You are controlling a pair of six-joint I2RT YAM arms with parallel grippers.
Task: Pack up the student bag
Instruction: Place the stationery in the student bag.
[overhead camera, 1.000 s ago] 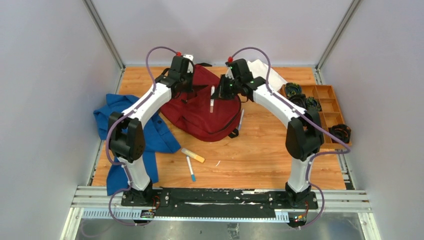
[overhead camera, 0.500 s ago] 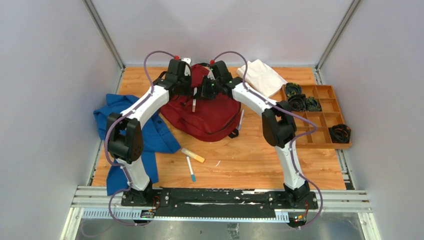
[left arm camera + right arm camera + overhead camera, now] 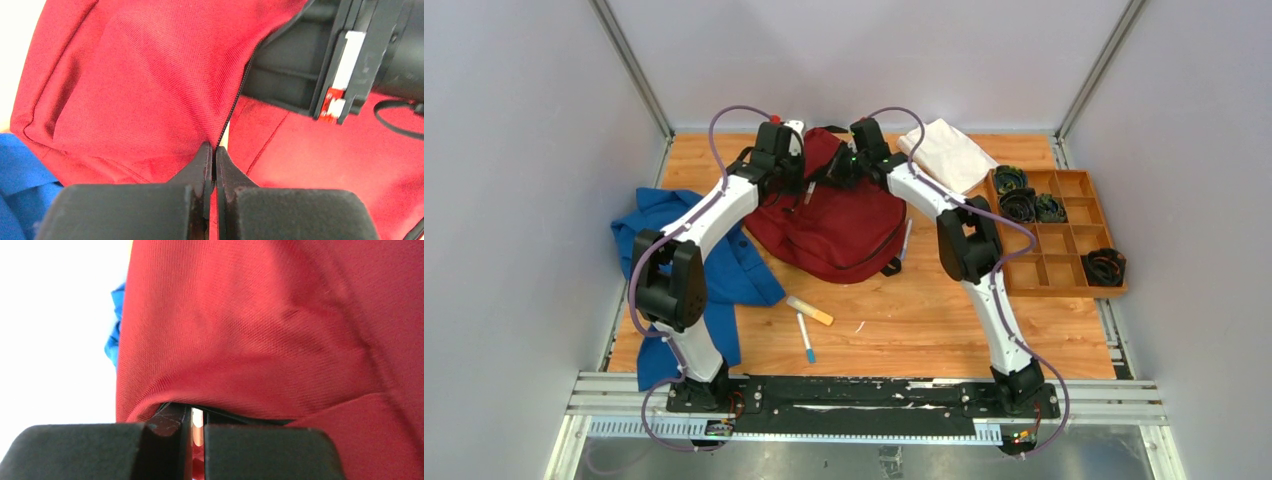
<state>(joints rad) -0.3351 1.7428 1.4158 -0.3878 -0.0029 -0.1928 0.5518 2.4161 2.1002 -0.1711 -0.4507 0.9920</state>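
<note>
Your bag [image 3: 839, 225] lies on the desk [image 3: 944, 320], toward the far side, with both arms reaching in over its far end. Your left hand [image 3: 214, 150] is clenched on the bag. Its fingers pinch the red fabric right at the black zipper line, and the cloth rises in a ridge there. Your right hand [image 3: 194, 419] sits just across that edge, close to the left one, and its black body fills the upper right of the left wrist view. Its fingers are pressed almost together on a thin pale stick [image 3: 198, 426]. Only a sliver of the stick shows between them, so you cannot tell what it is. The right hand's tips point at a dark gap under a fold of the bag.

Just left of the bag, a blue garment [image 3: 714, 265] sprawls toward the desk's edge. Behind the bag on the right lies a white cloth [image 3: 949, 152]. Right of the bag, well apart, an orange tray [image 3: 1036, 272] holds dark coils [image 3: 1019, 205] in some compartments. A slim pen [image 3: 907, 240] lies just beside the bag's right edge. On the near side of the bag lie a yellow marker [image 3: 810, 310] and a blue-tipped pen [image 3: 806, 338], close to each other.
</note>
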